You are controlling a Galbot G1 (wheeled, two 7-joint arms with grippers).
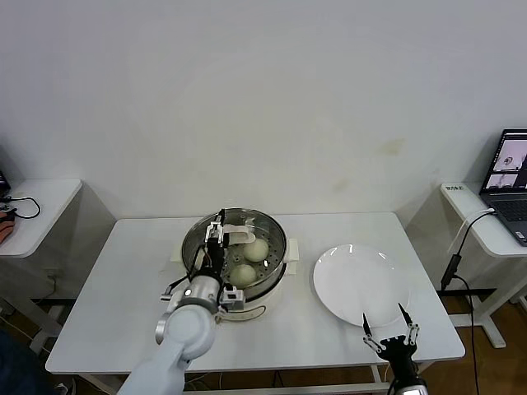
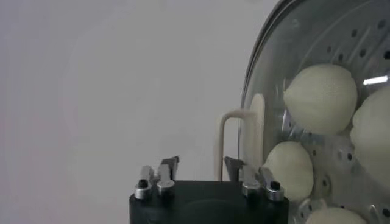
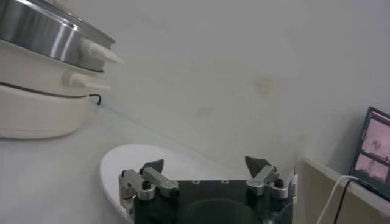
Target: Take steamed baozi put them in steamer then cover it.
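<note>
The steamer (image 1: 265, 303) stands mid-table, a steel pot on a cream base. The glass cover (image 2: 266, 56) lies on it, its cream handle (image 1: 241, 239) on top. Several off-white baozi (image 2: 321, 97) show through the glass; two are plain in the head view (image 1: 258, 248). My left gripper (image 1: 216, 234) hangs over the pot's left half at the cover's handle (image 2: 234, 131), open, one handle leg just inside a fingertip (image 2: 201, 164). My right gripper (image 1: 384, 319) is open and empty at the table's front edge, by the plate (image 3: 206, 163).
An empty white plate (image 1: 361, 284) lies right of the steamer, also in the right wrist view (image 3: 122, 170) with the steamer's side (image 3: 36, 36). A side table with cables (image 1: 33, 210) stands left; another with a laptop (image 1: 509, 177) stands right.
</note>
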